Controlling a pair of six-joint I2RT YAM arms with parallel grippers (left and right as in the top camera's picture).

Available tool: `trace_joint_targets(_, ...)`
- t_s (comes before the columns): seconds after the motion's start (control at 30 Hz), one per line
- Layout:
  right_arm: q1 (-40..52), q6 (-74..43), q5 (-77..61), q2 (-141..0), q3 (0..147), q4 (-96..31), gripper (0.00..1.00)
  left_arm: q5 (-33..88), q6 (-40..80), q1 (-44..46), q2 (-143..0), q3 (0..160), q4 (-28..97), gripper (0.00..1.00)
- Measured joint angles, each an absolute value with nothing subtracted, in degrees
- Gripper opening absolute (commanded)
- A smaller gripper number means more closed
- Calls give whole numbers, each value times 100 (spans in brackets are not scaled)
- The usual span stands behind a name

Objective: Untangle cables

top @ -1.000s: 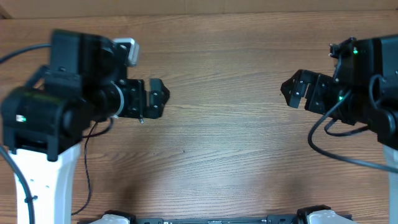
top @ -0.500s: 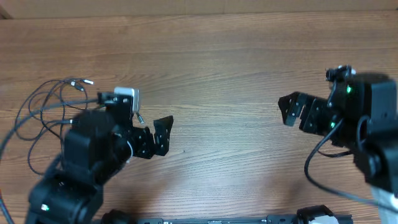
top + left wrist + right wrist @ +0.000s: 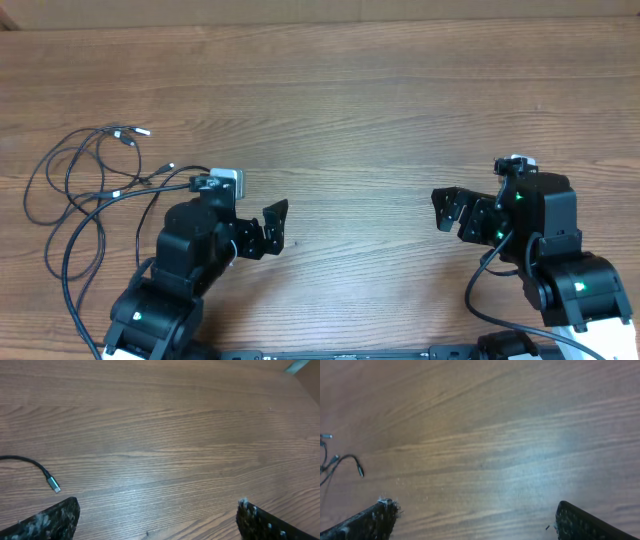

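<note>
The cables [image 3: 85,185] lie as loose thin black strands with small silvery plug tips on the wooden table at the left, behind my left arm. One plug tip shows in the left wrist view [image 3: 52,485], and strand ends show at the left edge of the right wrist view [image 3: 340,460]. My left gripper [image 3: 272,228] is open and empty, right of the cables and pointing toward the table's middle. My right gripper [image 3: 447,208] is open and empty at the right, pointing left. Both wrist views show only bare wood between the jaws.
The wooden table [image 3: 350,110] fills the view, with its far edge along the top. The arm bases sit at the front edge. A thicker arm cable [image 3: 490,275] loops beside my right arm.
Both arms have pulled back toward the front edge. The left arm has moved off the cables, so the loose strands now show at the left. Both grippers stay open.
</note>
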State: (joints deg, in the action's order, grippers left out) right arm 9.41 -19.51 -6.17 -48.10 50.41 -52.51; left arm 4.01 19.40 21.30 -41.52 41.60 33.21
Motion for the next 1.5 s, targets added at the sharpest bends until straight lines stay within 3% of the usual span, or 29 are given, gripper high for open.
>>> trace_joint_targets(0.5,941,-1949,-1197,-4838,5030,-3962,100,401,1940,2130,-4919,4156,3326,100)
trace_joint_targets(0.97,941,-1951,-1485,-4840,5030,-3793,100,401,1940,2130,-6084,4091,3317,100)
trace_joint_targets(1.27,941,-1949,-1503,-4847,5028,-3839,100,379,1942,1564,-4156,2359,3350,100)
trace_joint_targets(1.5,941,-1953,-1509,-4849,5028,-3817,100,379,1940,1527,-3057,1500,4412,100)
